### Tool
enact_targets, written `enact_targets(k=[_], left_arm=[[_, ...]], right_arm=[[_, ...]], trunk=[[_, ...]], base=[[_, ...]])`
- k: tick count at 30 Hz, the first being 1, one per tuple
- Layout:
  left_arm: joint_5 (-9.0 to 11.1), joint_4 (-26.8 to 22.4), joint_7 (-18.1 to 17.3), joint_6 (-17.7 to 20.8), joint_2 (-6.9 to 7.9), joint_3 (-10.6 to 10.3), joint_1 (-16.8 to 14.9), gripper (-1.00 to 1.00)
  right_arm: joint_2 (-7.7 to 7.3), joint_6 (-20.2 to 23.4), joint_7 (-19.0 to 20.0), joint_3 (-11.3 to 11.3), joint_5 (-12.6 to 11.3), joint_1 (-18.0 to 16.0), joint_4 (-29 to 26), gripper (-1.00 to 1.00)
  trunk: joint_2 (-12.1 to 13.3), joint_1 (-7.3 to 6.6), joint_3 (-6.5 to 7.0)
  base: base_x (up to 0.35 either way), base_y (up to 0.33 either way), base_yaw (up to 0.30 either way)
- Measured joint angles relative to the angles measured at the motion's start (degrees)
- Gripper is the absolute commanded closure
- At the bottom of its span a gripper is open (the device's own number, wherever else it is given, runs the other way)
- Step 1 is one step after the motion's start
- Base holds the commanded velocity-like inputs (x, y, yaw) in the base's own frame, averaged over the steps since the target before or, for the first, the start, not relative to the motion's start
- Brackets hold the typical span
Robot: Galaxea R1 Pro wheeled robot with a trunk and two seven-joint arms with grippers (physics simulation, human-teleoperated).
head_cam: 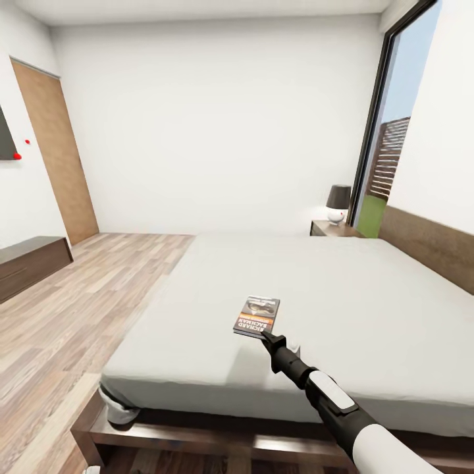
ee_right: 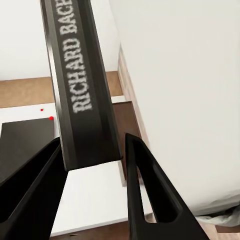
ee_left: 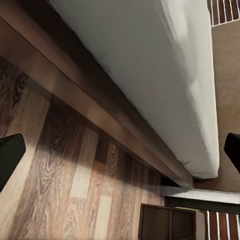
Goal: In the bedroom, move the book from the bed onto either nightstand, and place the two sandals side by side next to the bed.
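Over the near part of the bed (head_cam: 368, 296), the right arm reaches forward and up from the lower right of the head view — white forearm, then a black wrist, then the right pincer (head_cam: 266, 336) at the near edge of the book (head_cam: 257, 316). The arm is stretched nearly straight, slanting toward the middle of the mattress. The book sits on or just above the light-grey mattress, its cover up, white and orange lettering toward the robot; whether it is lifted clear of the mattress I cannot tell. In the right wrist view the book (ee_right: 82, 85) runs between the two black fingers (ee_right: 145, 200), its dark spine with white lettering facing the camera, one finger on each side of its lower end — the right pincer (ee_right: 92, 155) is clenched on the book.

The left wrist view looks down along the side of the bed (ee_left: 165, 75), its dark wooden frame rail running diagonally above the wood-plank floor (ee_left: 75, 190). The tips of the left pincer's fingers (ee_left: 10, 155) show at opposite edges of that view, set wide apart, released, with nothing between them.

Beyond the far corner of the bed stands a nightstand (head_cam: 332, 229) bearing a black-shaded lamp (head_cam: 338, 203), beside the tall window (head_cam: 395, 125).
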Motion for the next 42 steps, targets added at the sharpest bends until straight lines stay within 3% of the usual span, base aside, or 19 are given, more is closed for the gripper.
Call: enact_targets(k=[17, 26, 32, 42], left_arm=[[0.0, 0.0, 0.1, -0.2, -0.04, 0.0, 0.2, -1.0], [0.0, 0.0, 0.2, -0.4, 0.06, 0.0, 0.6, -1.0], [0.0, 0.0, 0.2, -0.4, 0.04, 0.0, 0.7, -1.0], [0.0, 0.0, 0.2, -0.5, -0.01, 0.0, 1.1, -1.0]], right_arm=[[-0.54, 0.2, 0.4, -0.8, 0.1, 0.1, 0.2, 1.0], [-0.64, 0.2, 5.0, 0.3, 4.8, 0.4, 0.4, 1.0], [-0.83, 0.2, 7.9, 0.4, 6.4, 0.4, 0.7, 1.0], [-1.44, 0.2, 8.5, 0.5, 6.8, 0.4, 1.7, 1.0]], trunk=[[6.8, -3.73, 3.05], [10.4, -5.71, 4.67], [10.4, -5.72, 4.67], [10.4, -5.72, 4.67]], base=[[0.0, 0.0, 0.0], [0.0, 0.0, 0.0], [0.0, 0.0, 0.0], [0.0, 0.0, 0.0]])
